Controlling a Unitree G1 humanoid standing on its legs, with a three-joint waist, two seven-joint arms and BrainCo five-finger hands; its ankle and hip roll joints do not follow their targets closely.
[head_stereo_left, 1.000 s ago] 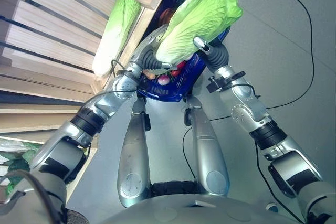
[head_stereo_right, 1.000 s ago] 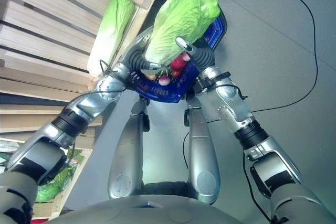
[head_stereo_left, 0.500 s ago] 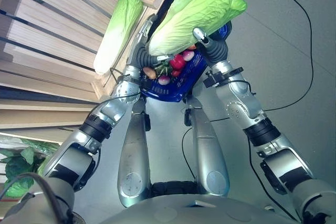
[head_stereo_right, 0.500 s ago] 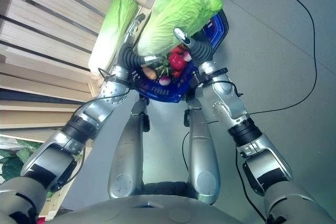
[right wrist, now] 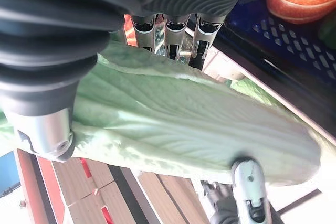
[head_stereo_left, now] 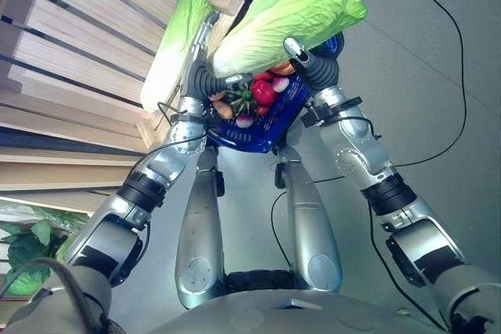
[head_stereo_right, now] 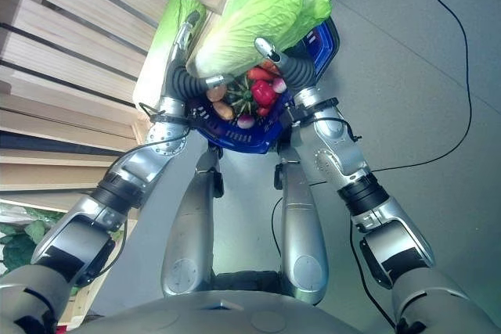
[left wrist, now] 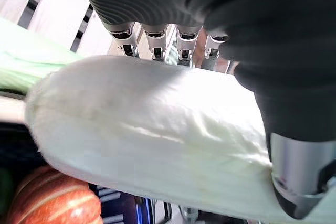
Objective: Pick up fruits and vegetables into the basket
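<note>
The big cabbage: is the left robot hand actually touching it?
Touching. In the left wrist view the left robot hand has fingers behind the cabbage and its thumb pressed on it.

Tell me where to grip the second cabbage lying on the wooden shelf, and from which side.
Grip the cabbage on the shelf across its pale, firm stem half, coming from above and the aisle side. It lies across the slats, and its leafy end is loose, so probably a poorer hold.
</note>
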